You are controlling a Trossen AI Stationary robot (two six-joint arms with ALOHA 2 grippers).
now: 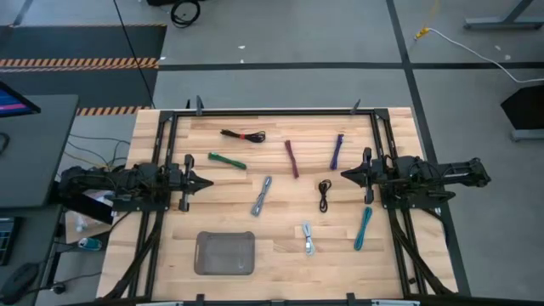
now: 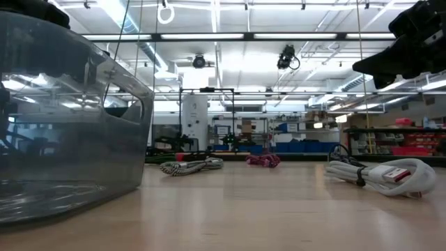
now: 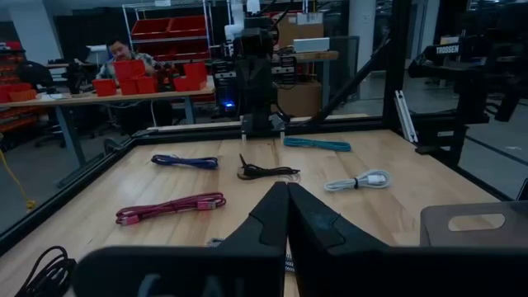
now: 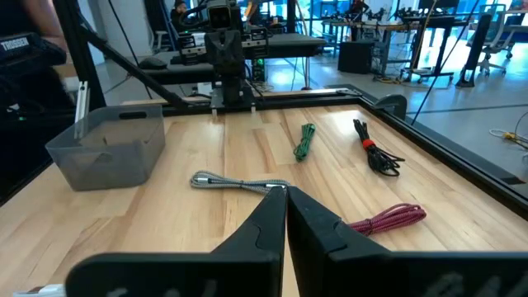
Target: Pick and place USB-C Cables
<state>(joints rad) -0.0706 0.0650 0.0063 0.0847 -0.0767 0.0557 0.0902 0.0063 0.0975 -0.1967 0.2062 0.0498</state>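
A translucent grey tray [image 1: 224,253] sits on the wooden table [image 1: 170,255].

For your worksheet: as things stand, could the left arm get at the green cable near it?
Probably yes: the green cable lies on open table just beyond the left gripper, nothing between them; its jaws are shut and must open first.

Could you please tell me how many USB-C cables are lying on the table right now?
8: black-red cable, green cable, maroon cable and purple cable at the far side; grey cable and black cable mid-table; white cable and teal cable nearer. None seems hidden.
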